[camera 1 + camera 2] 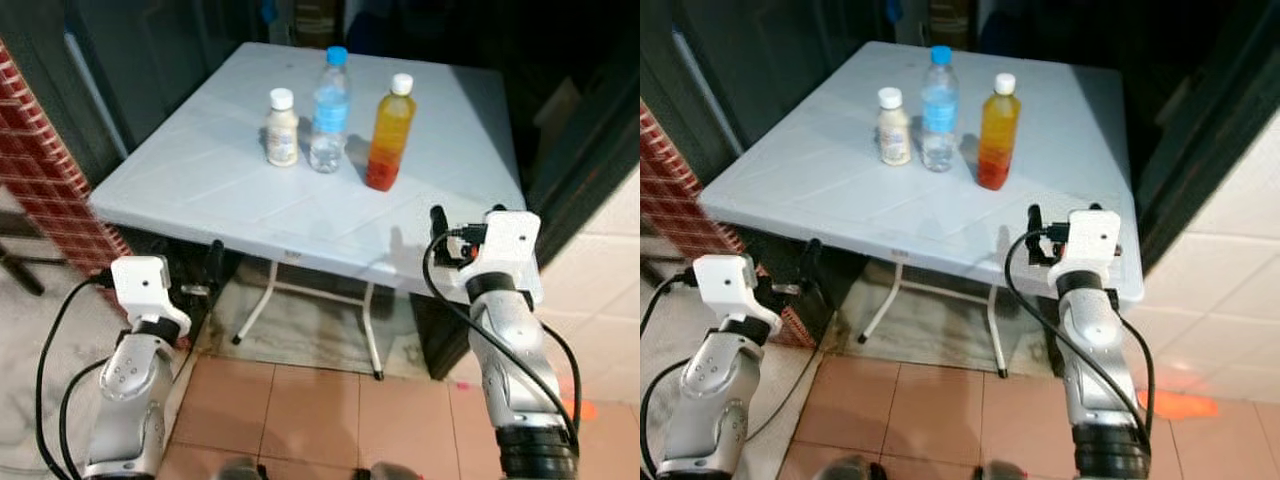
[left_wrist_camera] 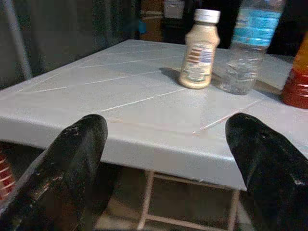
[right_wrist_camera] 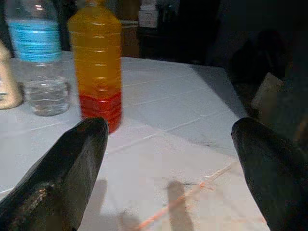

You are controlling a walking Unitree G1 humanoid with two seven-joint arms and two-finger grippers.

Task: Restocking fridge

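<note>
Right wrist view: right tool [image 3: 168, 178], fingers spread, faces orange bottle [image 3: 96, 62].

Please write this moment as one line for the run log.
stage: approach | white plastic folding table: small beige bottle, clear water bottle, orange juice bottle | left hand open | right hand open

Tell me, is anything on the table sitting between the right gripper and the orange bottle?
Nothing visible. The right gripper is open at the table's near edge, with bare tabletop up to the orange bottle. The water bottle stands to the orange bottle's left, off that path.
</note>
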